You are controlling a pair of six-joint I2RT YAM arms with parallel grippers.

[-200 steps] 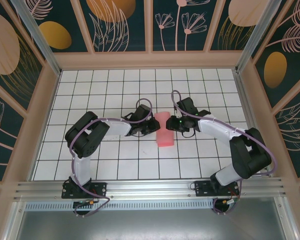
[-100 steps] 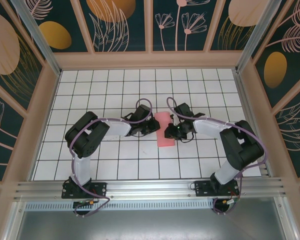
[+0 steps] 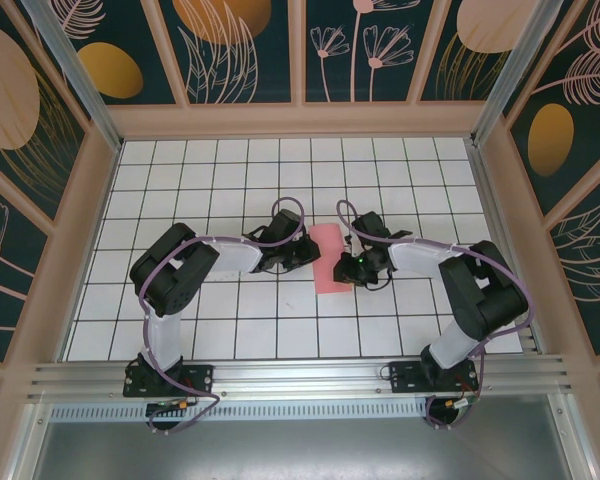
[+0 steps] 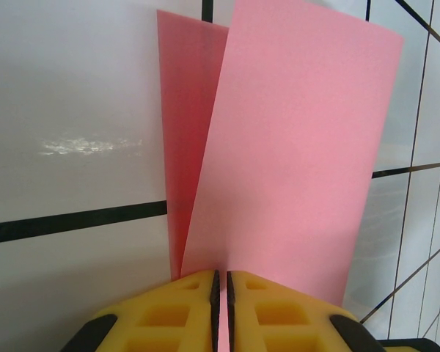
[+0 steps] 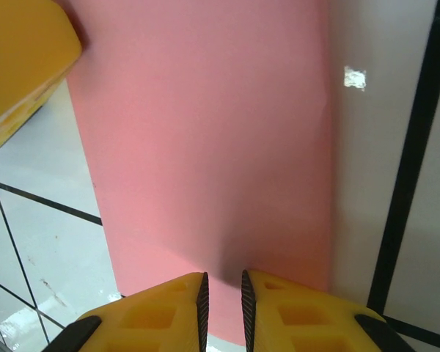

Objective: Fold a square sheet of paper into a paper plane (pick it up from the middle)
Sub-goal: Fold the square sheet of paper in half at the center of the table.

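Paper (image 3: 330, 259) lies half-folded. Left gripper (image 4: 221, 282) pinches the top flap at the paper's left edge, right gripper (image 5: 222, 290) sits at its right edge, jaws narrow, can't tell if gripping. Flaps look skewed — I'd square the edges before pressing the crease.

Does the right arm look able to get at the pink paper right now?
Likely yes. The right gripper sits at one edge of the pink paper, with nothing between them. The left gripper pinches the opposite side, out of its way.
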